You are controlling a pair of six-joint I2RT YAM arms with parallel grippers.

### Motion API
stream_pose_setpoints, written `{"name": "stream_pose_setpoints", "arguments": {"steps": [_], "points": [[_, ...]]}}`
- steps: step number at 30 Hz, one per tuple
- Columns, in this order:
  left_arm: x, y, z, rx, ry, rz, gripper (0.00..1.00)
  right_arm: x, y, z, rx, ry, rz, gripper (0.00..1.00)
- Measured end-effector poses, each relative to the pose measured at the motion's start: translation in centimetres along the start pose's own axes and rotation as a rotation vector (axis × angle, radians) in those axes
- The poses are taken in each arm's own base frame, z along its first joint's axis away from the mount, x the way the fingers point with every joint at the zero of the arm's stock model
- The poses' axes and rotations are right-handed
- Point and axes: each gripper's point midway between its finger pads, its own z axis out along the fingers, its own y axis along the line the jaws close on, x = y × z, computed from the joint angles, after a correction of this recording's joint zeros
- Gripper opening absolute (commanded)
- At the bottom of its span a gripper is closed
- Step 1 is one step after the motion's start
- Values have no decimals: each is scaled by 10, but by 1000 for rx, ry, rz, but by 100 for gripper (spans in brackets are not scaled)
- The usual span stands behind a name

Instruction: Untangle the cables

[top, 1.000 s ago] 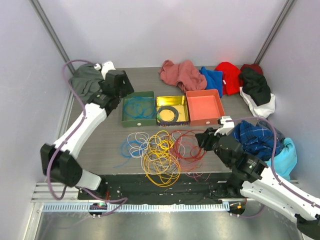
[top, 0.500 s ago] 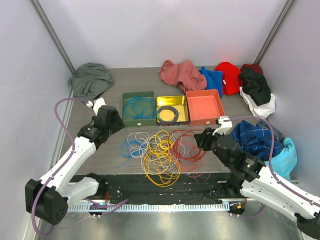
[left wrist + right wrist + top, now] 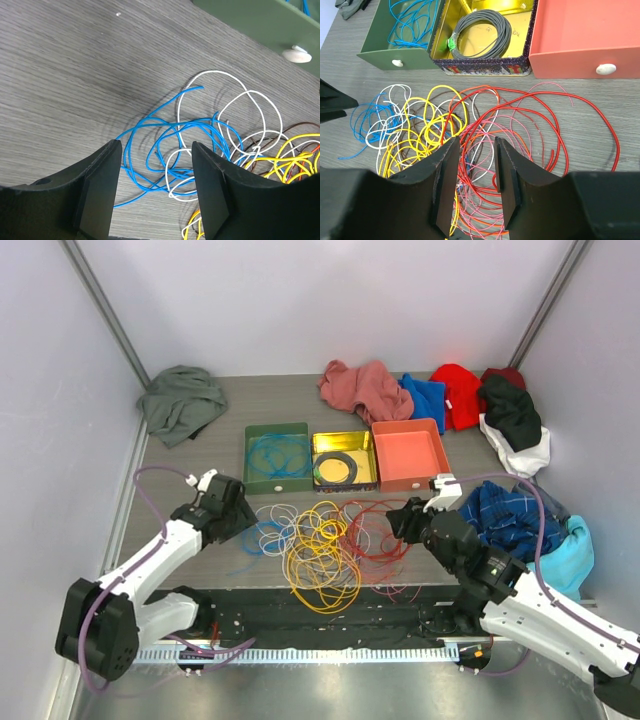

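Left wrist camera: my left gripper (image 3: 156, 146) hangs low over the table (image 3: 60, 65), fingers apart with nothing between them, and blue and white loops lie under the gap. My right gripper (image 3: 476, 145) is likewise spread and empty, poised above red loops. From overhead, the cables (image 3: 322, 545) lie tangled on the table between both grippers, just in front of a green tray (image 3: 262, 483), a gold tin (image 3: 343, 437) holding a coiled ring (image 3: 335, 469), and an orange tray (image 3: 408, 455). Clothes (image 3: 365, 388) are heaped along the far edge.

Robot lab cell: pale walls (image 3: 300, 300), slotted metal rail (image 3: 320, 653).
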Motion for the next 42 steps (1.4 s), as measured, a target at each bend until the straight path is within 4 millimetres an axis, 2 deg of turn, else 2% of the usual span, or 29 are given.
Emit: {"name": "stream_pose_setpoints", "arguments": {"steps": [4, 9, 12, 13, 16, 19, 22, 25, 28, 32, 36, 42], "points": [[5, 2, 7, -5, 12, -2, 63, 1, 0, 0, 0, 0, 7, 42], [21, 13, 23, -59, 64, 14, 62, 5, -2, 1, 5, 7, 7, 42], [20, 12, 26, -60, 59, 14, 51, 5, -3, 1, 5, 8, 6, 42], [20, 13, 27, -64, 59, 15, 38, 5, -3, 1, 6, 8, 6, 42], [20, 13, 28, -65, 58, 11, 16, 5, -3, 1, 6, 8, 6, 42], [21, 12, 29, -56, 64, 6, 0, 6, -3, 1, 7, 10, 5, 42], [21, 9, 26, -38, 67, 3, 0, 7, -3, 2, 10, 16, 2, 42], [16, 5, 15, -7, 48, -4, 0, 9, -4, 3, 15, 23, -2, 42], [0, -7, -7, 51, -2, -15, 0, 11, -3, 5, 16, 31, -5, 42], [-40, -34, -55, 170, -119, -37, 0, 14, -2, 8, 17, 41, -9, 42], [-94, -64, -124, 323, -297, -67, 0, 16, 1, 11, 10, 52, -11, 41], [-178, -114, -239, 517, -531, -107, 0, 14, 9, 15, -10, 67, -12, 41]]}}
